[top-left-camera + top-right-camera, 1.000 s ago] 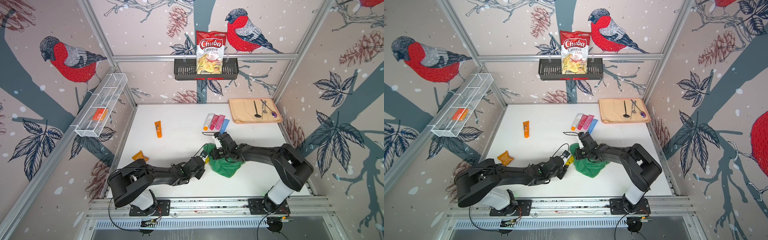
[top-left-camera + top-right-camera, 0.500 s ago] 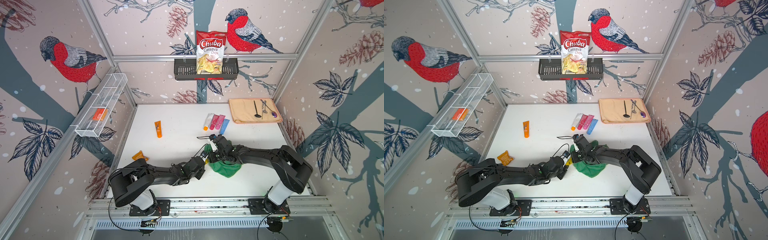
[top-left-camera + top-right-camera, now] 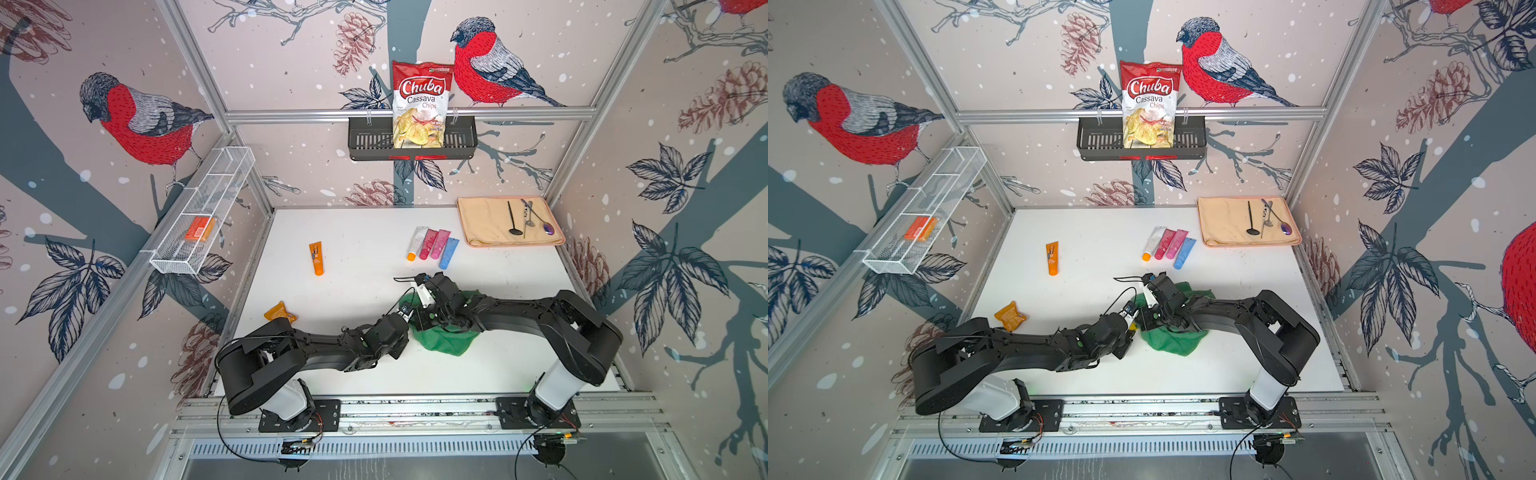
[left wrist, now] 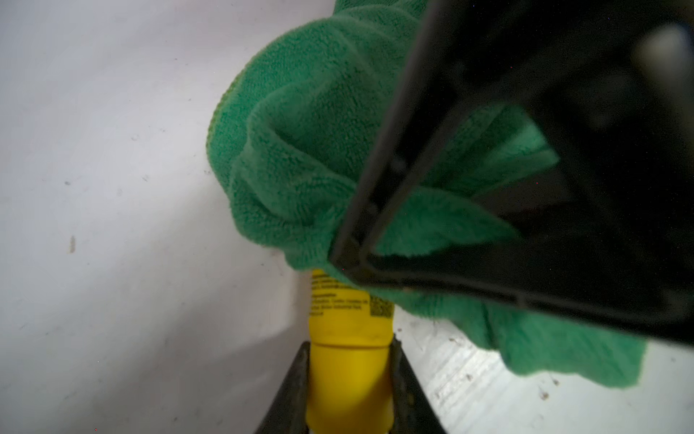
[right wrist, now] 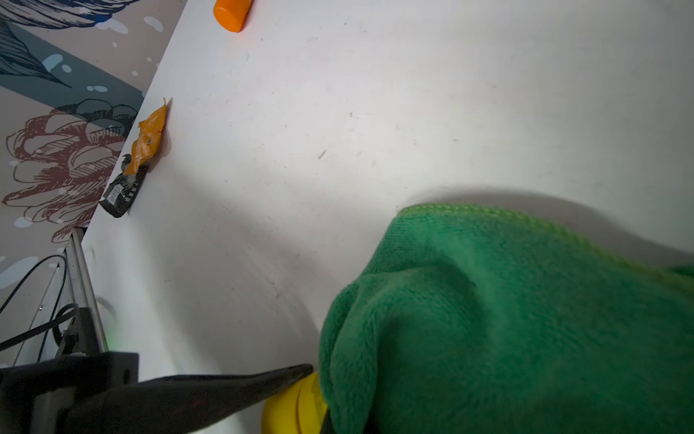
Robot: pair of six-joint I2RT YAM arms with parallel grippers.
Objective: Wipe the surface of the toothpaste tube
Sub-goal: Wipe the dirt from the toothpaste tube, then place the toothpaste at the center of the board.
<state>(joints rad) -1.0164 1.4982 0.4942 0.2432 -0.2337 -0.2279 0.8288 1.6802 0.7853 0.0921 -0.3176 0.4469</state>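
The yellow toothpaste tube lies low over the white table, its cap end clamped between the two fingers of my left gripper, which is shut on it. A green cloth covers the rest of the tube up to the printed label. In both top views my right gripper sits bunched in the cloth, shut on it, right against the left gripper. In the right wrist view the cloth hides my own jaws; the yellow cap and a left fingertip show beside it.
An orange tube lies at the left middle, several coloured tubes at the back centre, an orange wrapper by the left edge. A beige mat with utensils is at the back right. Wall baskets hang above.
My right gripper has slid the green cloth a little along the tube toward my left gripper. The left arm has stayed still, holding the tube.
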